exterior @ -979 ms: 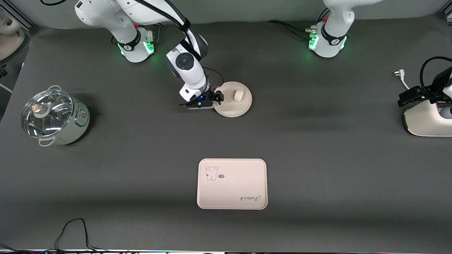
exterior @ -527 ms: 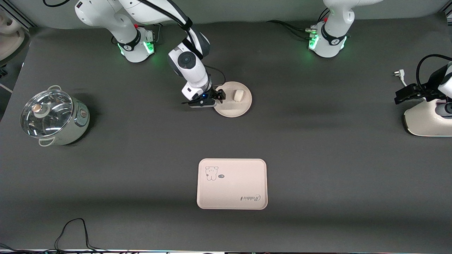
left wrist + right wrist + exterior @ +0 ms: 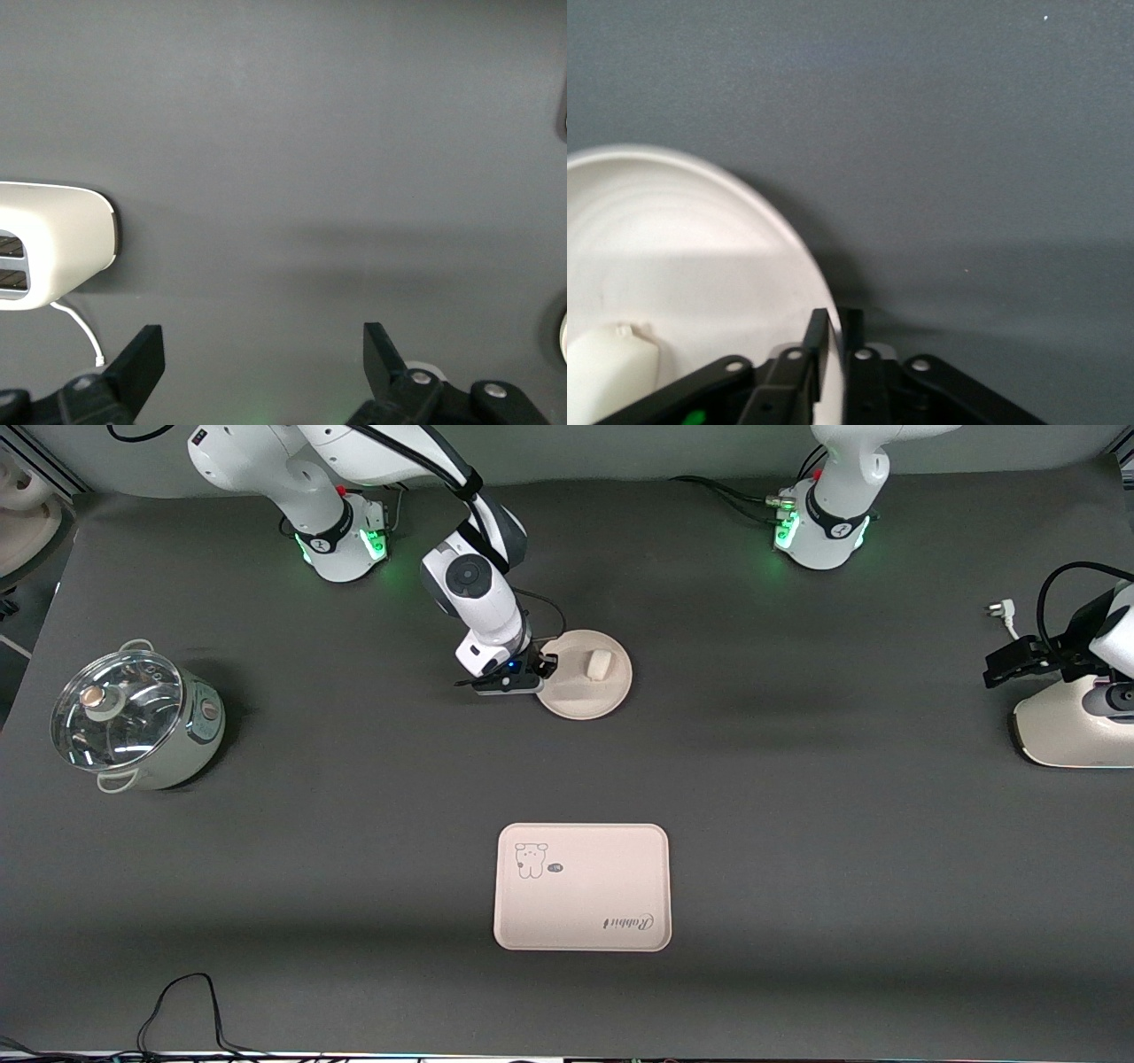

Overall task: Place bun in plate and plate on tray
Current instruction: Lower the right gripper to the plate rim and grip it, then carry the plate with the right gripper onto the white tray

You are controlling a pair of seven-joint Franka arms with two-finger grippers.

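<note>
The round cream plate [image 3: 585,707] lies near the robots' bases, with the small white bun [image 3: 600,663] resting in it. My right gripper [image 3: 547,667] is down at the plate's edge on the right arm's side, shut on the rim. In the right wrist view the two fingers of the right gripper [image 3: 835,328] pinch the thin rim of the plate [image 3: 700,257], one inside and one outside, and the bun [image 3: 607,367] shows beside them. The rectangular tray [image 3: 611,864] lies nearer the front camera. My left gripper [image 3: 992,675] hovers open by the white appliance; the left gripper [image 3: 264,354] holds nothing.
A pot with a glass lid [image 3: 133,717] stands at the right arm's end. A white appliance [image 3: 1072,731], also the white appliance [image 3: 53,239], with a loose plug [image 3: 999,611], sits at the left arm's end. A black cable [image 3: 177,1001] loops at the table's near edge.
My right gripper's fingers have closed on the plate's rim. The left gripper has drifted a little toward the table's middle.
</note>
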